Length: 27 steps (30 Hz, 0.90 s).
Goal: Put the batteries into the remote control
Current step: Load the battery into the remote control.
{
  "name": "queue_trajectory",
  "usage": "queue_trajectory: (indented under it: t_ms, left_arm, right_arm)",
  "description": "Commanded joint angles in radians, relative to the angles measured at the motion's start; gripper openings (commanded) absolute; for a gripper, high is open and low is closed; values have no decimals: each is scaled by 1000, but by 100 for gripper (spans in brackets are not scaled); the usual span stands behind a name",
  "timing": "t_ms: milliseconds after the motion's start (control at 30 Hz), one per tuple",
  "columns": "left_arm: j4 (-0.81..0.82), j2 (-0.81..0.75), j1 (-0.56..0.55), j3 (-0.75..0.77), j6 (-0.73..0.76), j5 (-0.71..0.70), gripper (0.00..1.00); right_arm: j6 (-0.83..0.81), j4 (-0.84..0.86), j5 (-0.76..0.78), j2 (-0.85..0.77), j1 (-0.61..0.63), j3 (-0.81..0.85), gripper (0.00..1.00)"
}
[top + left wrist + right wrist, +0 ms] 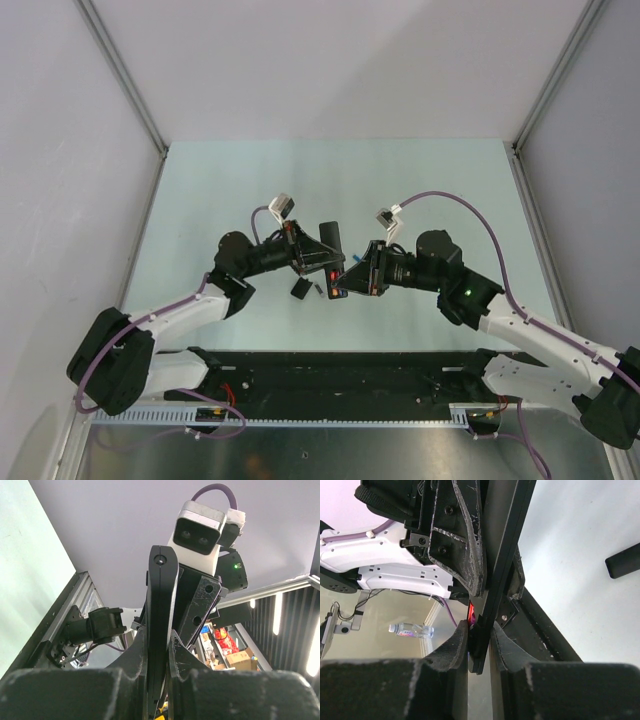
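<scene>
The remote control [330,240] is a slim black bar held above the table between both arms. My left gripper [312,258] is shut on its middle; in the left wrist view the bar [162,590] rises straight out from between the jaws [157,645]. My right gripper [345,278] is closed round the remote's lower end [502,555], one finger on each face [480,630]. A red-orange battery [471,611] shows in the remote just above my right gripper's left finger, and as a red spot [333,272] from the top.
A small black panel [300,289] lies on the pale green table [220,190] just below my left gripper, with a tiny dark piece [316,290] beside it. A black piece [622,566] lies on the table in the right wrist view. Grey walls enclose the table.
</scene>
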Motion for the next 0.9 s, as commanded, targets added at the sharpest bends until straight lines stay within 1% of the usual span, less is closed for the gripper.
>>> queue_trajectory:
  t_ms: [0, 33, 133, 167, 233, 267, 367, 467, 633, 733, 767, 833, 867]
  left_arm:
    - [18, -31, -17, 43, -56, 4, 0]
    - [18, -31, -17, 41, -53, 2, 0]
    - [18, -28, -17, 40, -48, 1, 0]
    - [18, -25, -17, 37, -48, 1, 0]
    - [18, -23, -17, 34, -43, -2, 0]
    - [18, -22, -18, 31, -42, -2, 0]
    - [20, -14, -17, 21, -37, -7, 0]
    - [20, -10, -17, 14, -33, -9, 0]
    - [20, -10, -17, 9, -19, -10, 0]
    - [18, -9, -17, 8, -17, -9, 0]
    - [20, -10, -17, 6, -17, -9, 0]
    - [18, -14, -17, 8, -16, -7, 0]
    - [20, -14, -17, 9, -16, -6, 0]
  right_arm:
    - [-65, 14, 23, 1, -2, -17, 7]
    - [-60, 16, 20, 1, -2, -17, 7]
    - [-51, 29, 13, 1, -3, -17, 23]
    - [-34, 42, 10, 0, -3, -17, 38]
    - [-19, 56, 14, -4, -7, -17, 49]
    - [-2, 65, 16, -7, -11, -17, 57]
    - [21, 79, 16, -10, -22, -17, 63]
    - [24, 71, 22, -11, -30, -17, 65]
    - [38, 88, 13, -8, -45, -17, 64]
    - [47, 112, -4, 15, -48, -15, 59]
    - [47, 112, -9, 22, -48, -14, 53]
    - [49, 111, -15, 41, -46, -15, 48]
    - [49, 111, -18, 45, -48, -15, 44]
